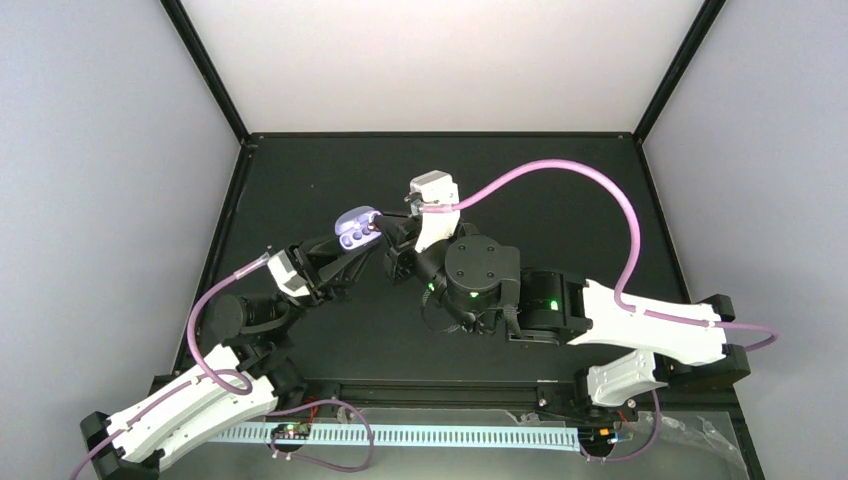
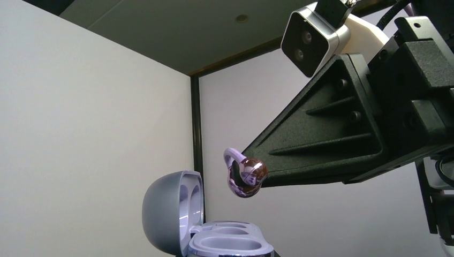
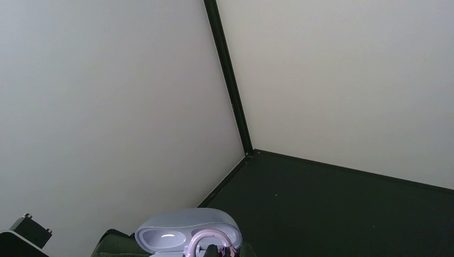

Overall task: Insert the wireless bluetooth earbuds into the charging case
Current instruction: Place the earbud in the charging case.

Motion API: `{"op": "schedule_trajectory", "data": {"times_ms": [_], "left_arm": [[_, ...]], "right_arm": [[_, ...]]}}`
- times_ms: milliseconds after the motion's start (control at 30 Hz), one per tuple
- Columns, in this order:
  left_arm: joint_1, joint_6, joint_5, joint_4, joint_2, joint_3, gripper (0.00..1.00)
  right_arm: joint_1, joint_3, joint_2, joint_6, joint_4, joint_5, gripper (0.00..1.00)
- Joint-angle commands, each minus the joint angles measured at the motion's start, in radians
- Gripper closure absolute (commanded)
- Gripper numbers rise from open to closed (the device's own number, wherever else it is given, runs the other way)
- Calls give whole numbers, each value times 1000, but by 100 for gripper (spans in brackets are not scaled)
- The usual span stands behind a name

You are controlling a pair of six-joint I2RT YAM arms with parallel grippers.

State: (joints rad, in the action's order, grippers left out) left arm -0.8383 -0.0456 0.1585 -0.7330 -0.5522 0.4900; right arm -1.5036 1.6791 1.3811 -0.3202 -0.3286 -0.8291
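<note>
One earbud (image 2: 245,179) in right gripper (image 2: 261,170), apart above charging case (image 2: 227,247)

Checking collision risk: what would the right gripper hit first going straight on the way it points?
Probably the open lid of the charging case, just ahead of the earbud in the right gripper; depth unclear.

Left end effector (image 1: 349,241), right end effector (image 1: 384,229) clamped, tips close.

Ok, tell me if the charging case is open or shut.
Open. The charging case has its lid swung up, both wells exposed in the left wrist view.
</note>
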Motion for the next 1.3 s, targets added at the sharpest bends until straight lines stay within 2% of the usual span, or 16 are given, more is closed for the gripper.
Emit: {"op": "schedule_trajectory", "data": {"times_ms": [0,1133,1267], "left_arm": [[-2,-17,-16,-45,-7,47,99],[-3,-35,-27,-49,-21,67,98],[-2,-36,-27,-49,-22,69,98]], "right_arm": [[11,-3,6,-30,10,-5,99],[28,5,45,-51,-26,1,99],[28,20,50,-48,-41,1,95]]}}
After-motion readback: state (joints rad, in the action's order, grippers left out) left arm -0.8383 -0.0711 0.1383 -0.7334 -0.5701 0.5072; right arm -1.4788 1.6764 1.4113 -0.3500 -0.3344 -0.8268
